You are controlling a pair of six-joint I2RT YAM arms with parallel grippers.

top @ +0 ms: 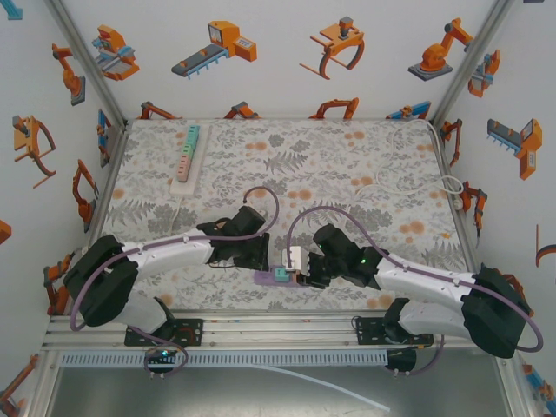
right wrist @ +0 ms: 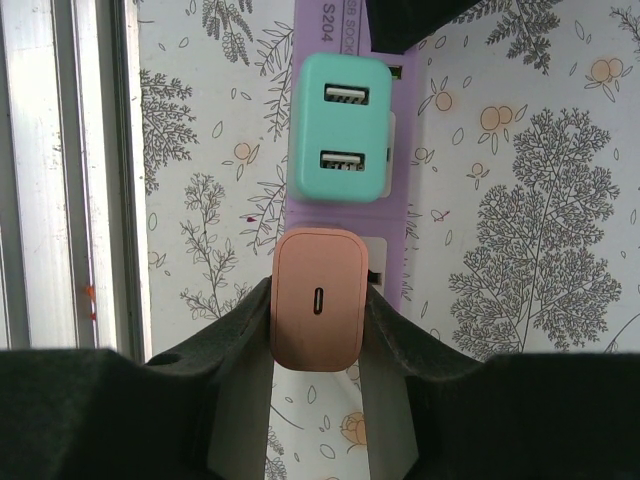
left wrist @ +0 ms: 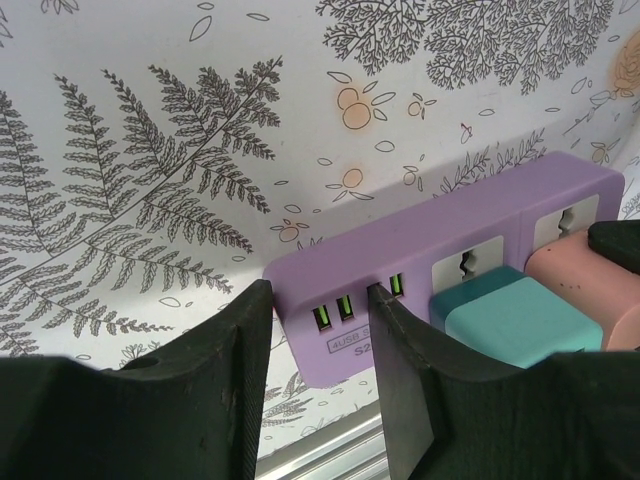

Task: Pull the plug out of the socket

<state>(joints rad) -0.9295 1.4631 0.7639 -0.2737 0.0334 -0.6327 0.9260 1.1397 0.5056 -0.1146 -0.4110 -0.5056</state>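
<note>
Top view, table (top: 347, 156) with a fern-print mat. A pastel power strip (top: 186, 156) lies at 10 o'clock, well apart from both arms.

The left gripper (top: 259, 259) is low at 6 o'clock near the front edge, at the left end of the purple power strip (top: 268, 278). In the left wrist view the left gripper (left wrist: 318, 300) has a narrow gap. One finger is just off the end of the purple power strip (left wrist: 400, 250), and the other is in front of its USB ports. Cannot tell whether they clamp it or only straddle it.

A teal charger (top: 281, 274) is plugged in at the strip's middle. In the left wrist view the teal charger (left wrist: 520, 315) is at 3 o'clock from the fingers. The pink plug (left wrist: 585, 275) is just beside it at the frame's right edge.

The pink plug (top: 296, 258) is the task's thing. It sits at the strip's right end, at 6 o'clock on the table, touching the right gripper (top: 306, 271). In the right wrist view the right gripper (right wrist: 318, 290) has its fingers closed against both sides of the pink plug (right wrist: 315, 310), holding it. The plug is over the end socket of the purple power strip (right wrist: 400, 240). Cannot tell whether the prongs are seated. The teal charger (right wrist: 340, 130) is at 12 o'clock from the plug, just beside it.

A white cable (top: 417, 182) is coiled at 2 o'clock, well apart.
</note>
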